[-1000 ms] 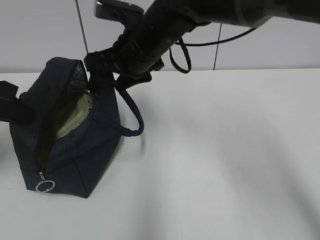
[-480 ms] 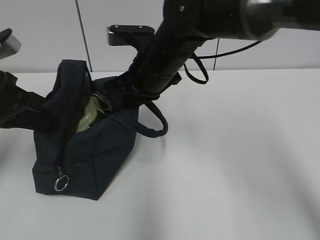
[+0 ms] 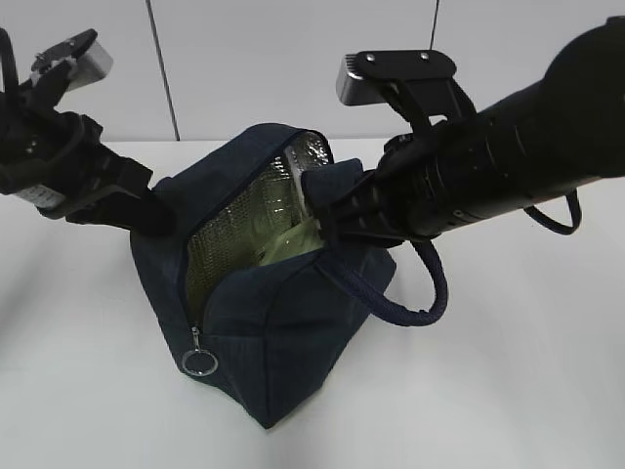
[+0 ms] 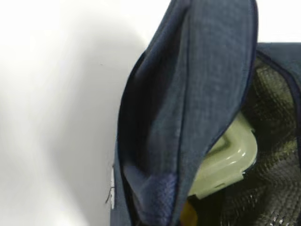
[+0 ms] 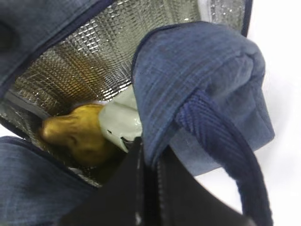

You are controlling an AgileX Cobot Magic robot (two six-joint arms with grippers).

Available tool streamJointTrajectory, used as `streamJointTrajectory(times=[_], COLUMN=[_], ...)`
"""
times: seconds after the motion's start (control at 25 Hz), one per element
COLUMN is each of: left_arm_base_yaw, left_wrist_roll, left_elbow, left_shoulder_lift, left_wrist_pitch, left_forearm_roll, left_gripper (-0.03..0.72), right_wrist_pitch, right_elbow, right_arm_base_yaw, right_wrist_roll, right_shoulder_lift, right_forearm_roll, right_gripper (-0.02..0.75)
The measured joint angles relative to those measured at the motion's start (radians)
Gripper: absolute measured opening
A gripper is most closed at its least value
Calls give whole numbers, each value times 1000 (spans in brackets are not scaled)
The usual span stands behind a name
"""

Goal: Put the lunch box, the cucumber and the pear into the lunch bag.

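The lunch bag point(image 3: 278, 322) stands on the white surface point(image 3: 508, 391) with its mouth gaping toward twelve o'clock, showing the silvery lining point(image 3: 249, 230). Its zipper ring pull point(image 3: 199, 363) hangs at the bag's seven o'clock corner, and the thick loop handle point(image 3: 425, 293) droops off the four o'clock side.

The right claw point(image 3: 337, 220) reaches in from three o'clock and is clamped on the bag's near fabric flap; in the right wrist view the dark fingers point(image 5: 141, 188) pinch the blue cloth point(image 5: 197, 84) between them. The left claw point(image 3: 161, 217) comes in from nine o'clock and presses against the bag's outer wall; its fingers are shut, but hidden against the dark fabric, so I cannot tell whether they hold anything thin.

Inside, the lunch box point(image 4: 225, 160) lies against the lining, its pale green lid showing. The pear point(image 5: 77, 134) sits at the bottom, touching the box at its nine o'clock side in the right wrist view. The cucumber is not visible.
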Motion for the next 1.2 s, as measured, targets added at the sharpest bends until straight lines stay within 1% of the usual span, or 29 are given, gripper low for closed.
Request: streamJointTrajectory(times=[0.04, 0.08, 0.12, 0.16, 0.28, 0.32, 0.36, 0.4, 0.52, 0.68, 0.76, 0.84, 1.0, 1.2], left_arm_base_yaw=[-7, -11, -13, -15, -15, -15, -15, -15, -15, -15, -15, -15, -15, -15], left_wrist_roll=[-1, -1, -1, -1, 16, 31, 51, 71, 145, 262, 329, 371, 420, 466], left_elbow=[0, 0, 0, 0, 0, 0, 0, 3, 47, 173, 241, 303, 382, 452], left_shoulder_lift=[4, 4, 4, 3, -7, -15, -24, -41, -117, -248, -318, -376, -466, -566], left_wrist_pitch=[-7, -13, -21, -26, -27, -23, -21, -21, -54, -145, -191, -223, -274, -339], left_forearm_roll=[0, 0, 0, 0, -1, -3, -12, -27, -98, -186, -238, -278, -311, -331], left_gripper=[14, 34, 71, 124, 300, 341, 361, 376, 391, 394, 394, 394, 394, 394], right_wrist_pitch=[-4, -6, -9, -12, -22, -24, -26, -28, -36, -54, -96, -145, -269, -431], right_elbow=[2, 4, 4, 4, 4, 4, 4, 4, 4, 16, 48, 98, 239, 392], right_arm_base_yaw=[0, 0, 0, 0, 0, 0, 0, 0, 0, 0, 6, 23, 92, 222], right_wrist_roll=[0, -2, -6, -10, -16, -20, -20, -23, -35, -69, -78, -80, -82, -82], right_shoulder_lift=[0, 0, 0, 0, -4, -8, -14, -20, -62, -137, -181, -219, -295, -360], right_forearm_roll=[-5, -9, -11, -12, -16, -16, -16, -16, -16, -16, -16, -12, -8, -3], right_gripper=[15, 41, 92, 157, 435, 491, 533, 555, 561, 558, 557, 557, 556, 554])
